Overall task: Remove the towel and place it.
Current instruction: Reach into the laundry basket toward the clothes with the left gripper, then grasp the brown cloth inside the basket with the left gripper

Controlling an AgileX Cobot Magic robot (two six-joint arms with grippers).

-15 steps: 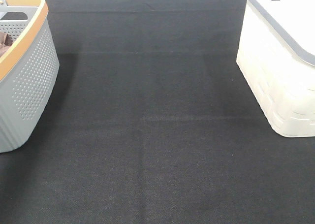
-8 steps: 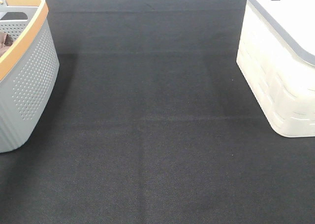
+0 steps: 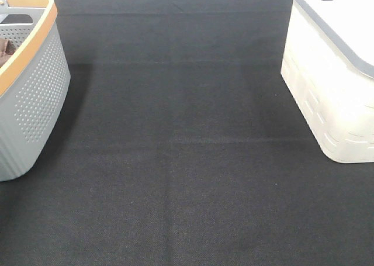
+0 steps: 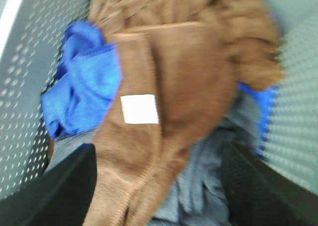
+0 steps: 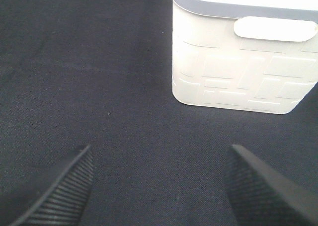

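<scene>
Laundry sort, early stage: the left gripper (image 4: 156,154) hangs inside the grey perforated basket (image 4: 30,62), jaws spread wide either side of the reddish-brown towel (image 4: 169,87), gripping nothing yet. The towel, white tag (image 4: 139,109) facing up, lies on top of the pile w/ a blue cloth (image 4: 79,92) beside it, a grey cloth (image 4: 198,191) under it and a bunched brown cloth (image 4: 198,7) touching it. The right gripper (image 5: 160,151), jaws likewise released and empty, hovers over the black-covered counter (image 5: 74,62) near the white basket (image 5: 238,67). The high cam shows neither arm, just the two baskets well apart on the counter. Progress, by the look of it, approx. nil — grasp, lift-out and placing all remain, and the drop spot isn't evident.
</scene>
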